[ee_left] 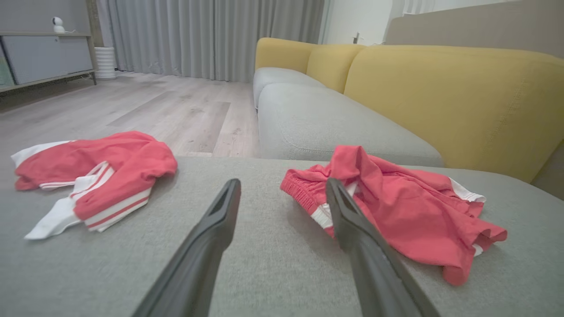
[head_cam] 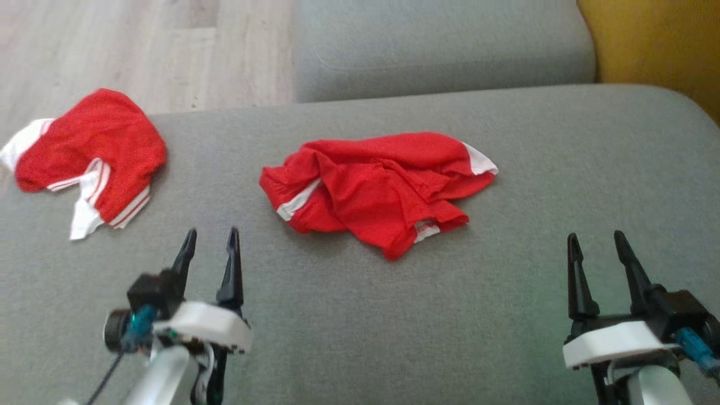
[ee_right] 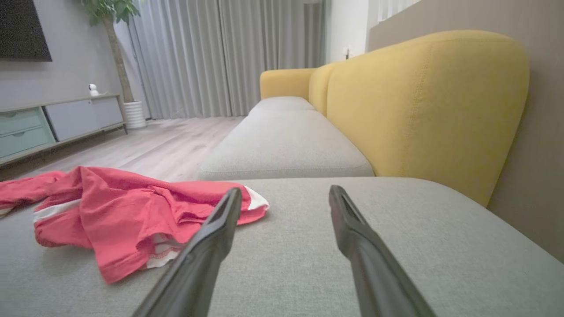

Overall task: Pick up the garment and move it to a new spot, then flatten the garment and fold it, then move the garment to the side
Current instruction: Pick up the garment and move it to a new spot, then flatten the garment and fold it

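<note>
Two red garments with white trim lie on the grey sofa seat [head_cam: 394, 326]. One crumpled garment [head_cam: 382, 180] sits mid-seat, also seen in the left wrist view [ee_left: 396, 198] and the right wrist view [ee_right: 132, 207]. The other garment [head_cam: 95, 146], with white stripes, is bunched at the seat's left edge [ee_left: 110, 163]. My left gripper [head_cam: 212, 232] stands open and empty between the two, short of both [ee_left: 282, 181]. My right gripper [head_cam: 595, 235] is open and empty over bare cushion, to the right of the middle garment [ee_right: 285, 189].
A second grey seat cushion [head_cam: 444, 50] adjoins the far side. The yellow backrest [ee_right: 418, 110] runs along the right. Wooden floor [head_cam: 140, 45] lies beyond the seat's left edge, where the striped garment slightly overhangs. A low cabinet [ee_left: 44, 57] stands far off.
</note>
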Available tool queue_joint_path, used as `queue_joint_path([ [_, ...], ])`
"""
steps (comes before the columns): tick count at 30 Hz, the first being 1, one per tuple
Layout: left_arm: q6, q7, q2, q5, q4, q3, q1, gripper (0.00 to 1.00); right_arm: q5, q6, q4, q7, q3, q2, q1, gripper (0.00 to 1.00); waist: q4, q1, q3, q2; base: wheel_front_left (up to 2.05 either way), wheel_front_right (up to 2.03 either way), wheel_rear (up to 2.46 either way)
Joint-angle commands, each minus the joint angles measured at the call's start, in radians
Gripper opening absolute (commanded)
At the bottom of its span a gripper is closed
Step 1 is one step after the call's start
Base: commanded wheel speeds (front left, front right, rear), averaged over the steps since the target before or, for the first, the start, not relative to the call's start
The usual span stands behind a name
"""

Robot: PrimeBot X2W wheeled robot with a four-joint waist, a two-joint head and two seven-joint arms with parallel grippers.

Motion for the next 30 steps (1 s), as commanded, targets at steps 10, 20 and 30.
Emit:
queue_joint_path([
  [10,0.042,-0.010,-0.015,0.060,-0.214,0.129,0.203,1.00,0.052,0.008,-0.037,-0.011,0.066,-0.007,0.053,1.00,0.037,0.0003,-0.059,-0.0001,0.00,0.00,0.00],
  [20,0.049,-0.010,-0.032,0.087,-0.303,0.167,0.312,1.00,0.058,0.008,-0.032,-0.011,0.094,-0.007,0.066,1.00,0.037,0.0003,-0.069,-0.0001,0.00,0.00,0.00],
  [30,0.048,-0.010,-0.039,0.095,-0.309,0.170,0.330,1.00,0.055,0.008,-0.015,-0.011,0.096,-0.007,0.064,1.00,0.040,0.0003,-0.071,-0.0001,0.00,0.00,0.00],
])
